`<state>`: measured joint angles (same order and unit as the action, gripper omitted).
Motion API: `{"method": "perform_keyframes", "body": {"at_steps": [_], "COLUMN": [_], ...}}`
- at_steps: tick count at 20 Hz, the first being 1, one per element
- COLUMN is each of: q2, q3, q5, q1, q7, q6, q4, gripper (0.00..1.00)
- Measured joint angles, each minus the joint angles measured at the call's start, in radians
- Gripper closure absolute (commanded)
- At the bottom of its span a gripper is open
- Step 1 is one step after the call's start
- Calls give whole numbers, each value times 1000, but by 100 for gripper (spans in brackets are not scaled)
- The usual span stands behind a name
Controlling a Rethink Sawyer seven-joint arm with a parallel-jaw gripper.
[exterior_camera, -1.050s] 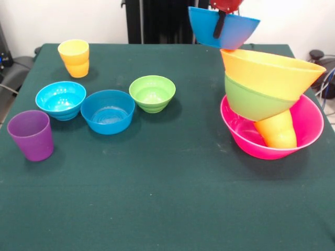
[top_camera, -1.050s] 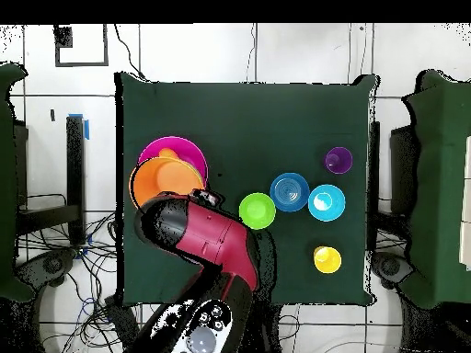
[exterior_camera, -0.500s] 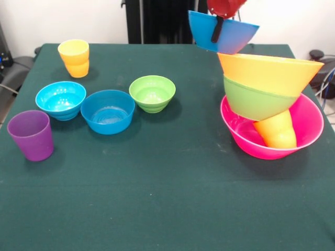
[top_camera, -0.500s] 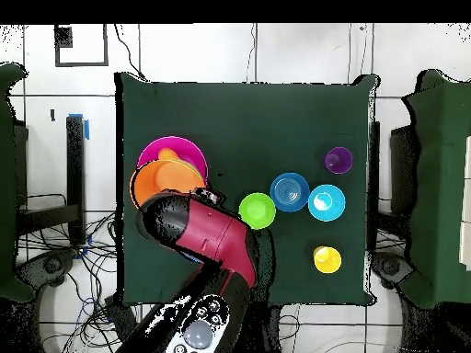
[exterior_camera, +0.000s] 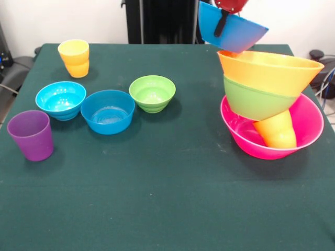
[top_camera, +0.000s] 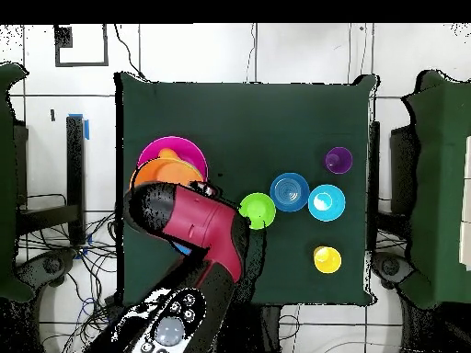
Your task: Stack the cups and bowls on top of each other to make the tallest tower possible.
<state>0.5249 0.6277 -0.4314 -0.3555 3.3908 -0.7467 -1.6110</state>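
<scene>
The tool [exterior_camera: 224, 21] grips the rim of the medium blue bowl [exterior_camera: 233, 31], which has shifted toward 3 o'clock since a second ago and now hangs tilted just above the tower [exterior_camera: 269, 104]. The tower's large orange bowl [exterior_camera: 269, 70] sits unchanged at the tabletop's [exterior_camera: 167, 198] 3 o'clock side.

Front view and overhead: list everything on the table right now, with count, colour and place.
Tower: one, at the front view's right; large pink bowl as base, orange cup in it, medium green bowl, large orange bowl on top.
Loose bowls: three in a row at the left; cyan, blue, green.
Loose cups: yellow far left, purple near left.
Held bowl: one, blue, tilted above the tower.
Table: one, dark green.
Gripper: one, shut on the held bowl's rim.
</scene>
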Motion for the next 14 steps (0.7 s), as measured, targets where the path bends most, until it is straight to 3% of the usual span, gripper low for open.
{"method": "perform_keyframes", "body": {"at_steps": [8, 14], "q2": [-73, -93], "q3": [91, 140], "q5": [-12, -16], "q1": [-11, 18], "q7": [35, 50], "q6": [-184, -353], "q4": [175, 336], "gripper": [100, 100]}}
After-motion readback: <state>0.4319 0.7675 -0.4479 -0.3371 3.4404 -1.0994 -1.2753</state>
